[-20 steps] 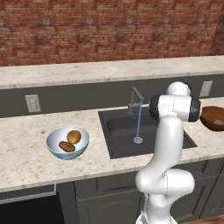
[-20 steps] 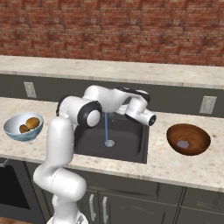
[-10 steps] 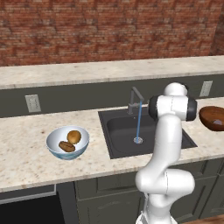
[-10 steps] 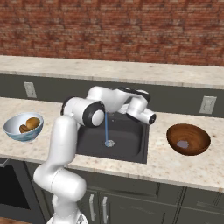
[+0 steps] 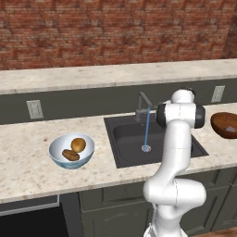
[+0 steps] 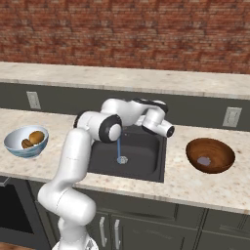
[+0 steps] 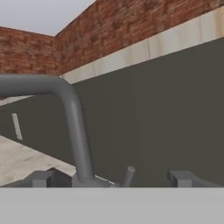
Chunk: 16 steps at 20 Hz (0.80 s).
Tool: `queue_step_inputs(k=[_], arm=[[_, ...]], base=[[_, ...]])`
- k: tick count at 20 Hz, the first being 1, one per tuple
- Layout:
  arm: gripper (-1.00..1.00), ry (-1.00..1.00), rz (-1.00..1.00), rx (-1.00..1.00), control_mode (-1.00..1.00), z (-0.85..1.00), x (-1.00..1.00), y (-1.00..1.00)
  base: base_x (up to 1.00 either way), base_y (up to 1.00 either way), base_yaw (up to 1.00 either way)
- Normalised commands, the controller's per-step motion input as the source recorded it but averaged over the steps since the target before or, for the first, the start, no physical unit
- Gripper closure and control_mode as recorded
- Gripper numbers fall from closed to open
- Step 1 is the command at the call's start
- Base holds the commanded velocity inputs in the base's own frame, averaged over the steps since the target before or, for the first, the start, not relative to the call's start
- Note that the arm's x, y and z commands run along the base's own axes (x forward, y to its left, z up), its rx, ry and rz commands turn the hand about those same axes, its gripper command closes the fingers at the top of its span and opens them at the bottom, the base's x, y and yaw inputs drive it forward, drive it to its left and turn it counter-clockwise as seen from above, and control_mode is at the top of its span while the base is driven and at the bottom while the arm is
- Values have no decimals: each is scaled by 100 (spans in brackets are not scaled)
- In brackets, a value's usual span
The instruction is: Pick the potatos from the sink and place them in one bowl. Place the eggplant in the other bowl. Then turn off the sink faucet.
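Both potatoes (image 5: 74, 149) sit in the pale bowl (image 5: 58, 157); eggplant (image 6: 204, 159) lies in the brown bowl (image 6: 210, 155). Water runs into the sink (image 5: 127, 143). Gripper (image 7: 116, 178) is spread wide, empty, facing the faucet (image 7: 72, 127) base, likely lined up for its small lever (image 7: 128, 176).

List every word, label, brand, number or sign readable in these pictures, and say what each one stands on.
None: no readable text anywhere.
The brick wall, the counter, the pale bowl, the brown bowl, the faucet and the wall outlets carry no lettering.
The robot arm bears no brand or number that can be made out.
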Motion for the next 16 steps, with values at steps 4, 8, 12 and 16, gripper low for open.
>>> queue_step_inputs(k=[4, 8, 12, 16], arm=[[-100, 0, 0, 0, -100, -16, 25, 0], [-100, 0, 0, 0, -100, -9, 23, 0], [-100, 0, 0, 1, -100, 0, 19, 0], [-100, 0, 0, 2, -100, 0, 22, 0]], base=[[0, 0, 0], [0, 0, 0], [0, 0, 0], [0, 0, 0]])
